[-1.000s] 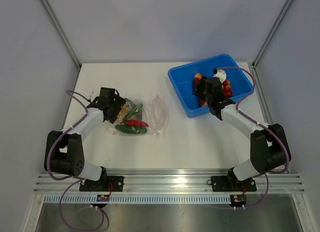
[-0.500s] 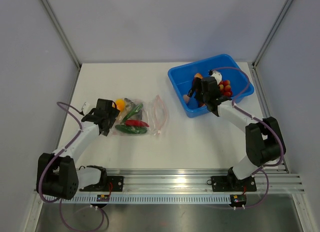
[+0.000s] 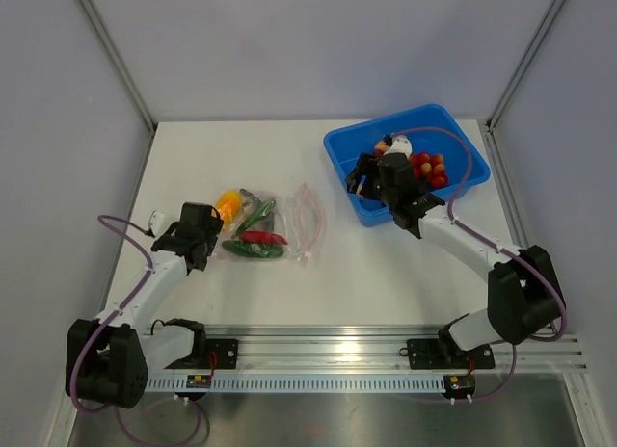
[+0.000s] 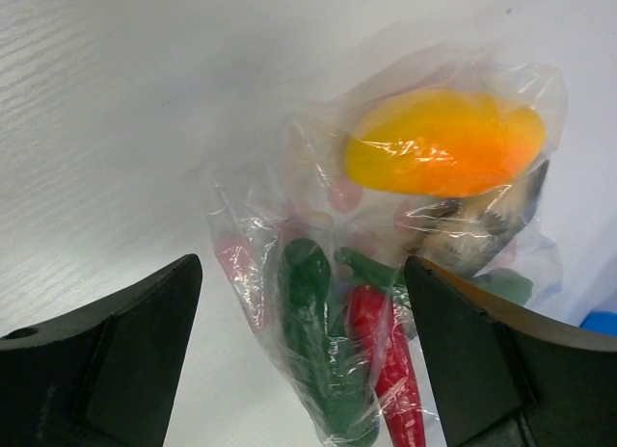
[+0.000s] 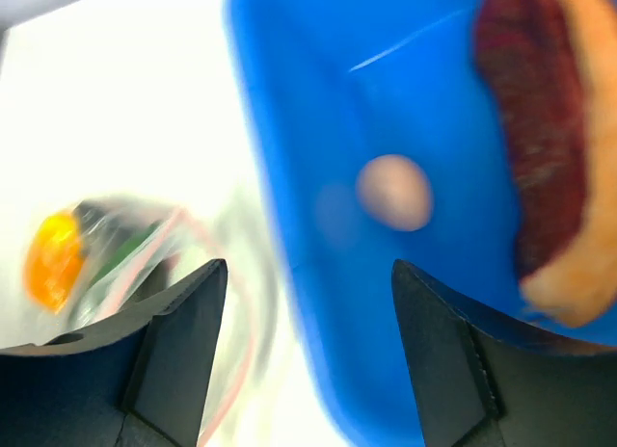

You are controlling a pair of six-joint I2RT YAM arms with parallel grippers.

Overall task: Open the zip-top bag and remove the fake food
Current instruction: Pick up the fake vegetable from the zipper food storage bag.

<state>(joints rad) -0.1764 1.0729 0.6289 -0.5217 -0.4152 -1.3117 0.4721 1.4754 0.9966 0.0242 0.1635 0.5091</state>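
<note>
left fingers: wide apart, holding nothing; they sit just short of the bag's left end, low over the desk.
zip-top bag: flat on the desk, left of centre. Pinkish zip mouth faces right and looks already parted.
fake food: yellow fruit, green cucumber, red chili and a grey bit are inside the bag. Tomatoes, the egg and a wedge are in the blue bin.
right fingers: apart and empty, above the bin's left part, well apart from the bag.
step: looks like a part-filled bag, w/ several pcs in it and other food in the bin.
next: you'd want the left fingers pinning the film at the closed end and the right fingers coming across to the mouth. Thin plastic may slide or bunch.
writing: no brand, label or text readable in any view.
</note>
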